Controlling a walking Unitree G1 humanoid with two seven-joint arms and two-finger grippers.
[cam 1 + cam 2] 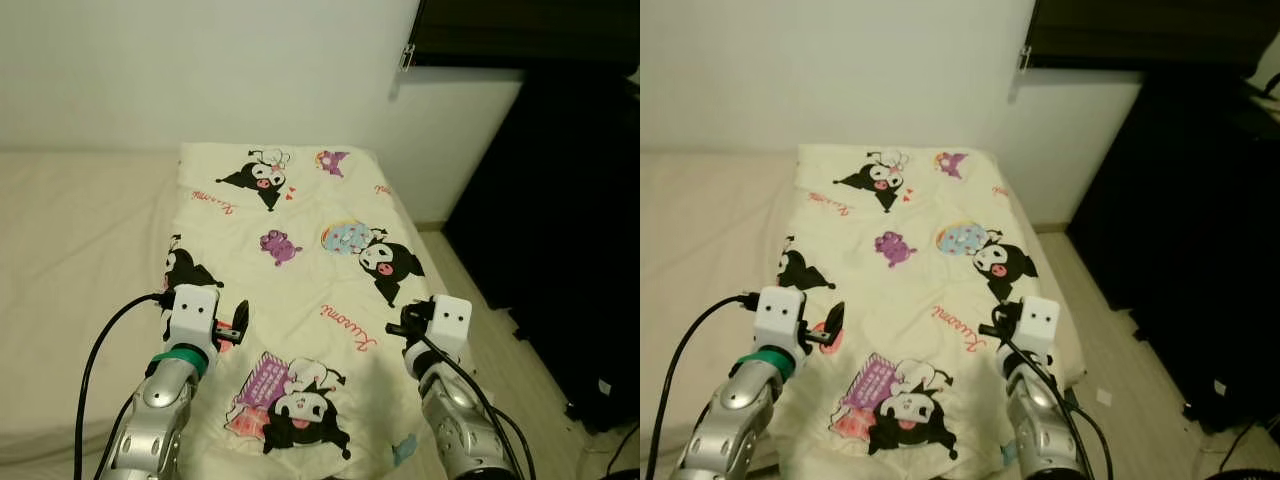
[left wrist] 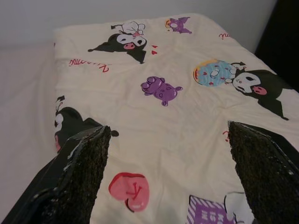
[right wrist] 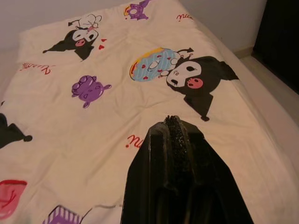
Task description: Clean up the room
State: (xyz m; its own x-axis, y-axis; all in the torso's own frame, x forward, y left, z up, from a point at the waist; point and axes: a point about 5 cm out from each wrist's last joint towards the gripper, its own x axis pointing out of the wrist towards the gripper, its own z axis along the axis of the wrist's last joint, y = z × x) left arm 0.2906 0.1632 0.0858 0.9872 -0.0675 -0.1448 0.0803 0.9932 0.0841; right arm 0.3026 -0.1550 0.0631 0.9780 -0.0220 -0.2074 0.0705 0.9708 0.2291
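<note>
Covering the right part of a beige mattress (image 1: pixel 70 230), a cream cartoon-printed blanket (image 1: pixel 300 270) lies spread flat, its far edge near a plain white wall (image 1: pixel 200 70). The blanket carries black-and-white cartoon figures, a small purple creature (image 1: pixel 281 245), a blue frosted doughnut print (image 1: pixel 346 237) and red cursive lettering. To the right of the bed runs a strip of pale wood floor (image 1: pixel 490 330), and beyond it stands a tall black piece of furniture (image 1: pixel 570 220) that reaches up into the top right corner. Black cables (image 1: pixel 610 460) lie on the floor near its foot.

No boxes, bins or other containers can be made out on the bed or the floor.

The left gripper (image 1: pixel 238 322) hangs over the near left part of the blanket, beside a red heart print (image 2: pixel 130 190). In the left wrist view its two rough black fingers (image 2: pixel 88 163) stand wide apart with nothing between them, and whether they touch the cloth cannot be told. The right gripper (image 1: pixel 396 328) hangs over the near right part of the blanket, close to the bed's right edge. In the right wrist view its fingers (image 3: pixel 175 140) are pressed together into one dark wedge, with nothing gripped, pointing towards the black cartoon figure with the doughnut.
</note>
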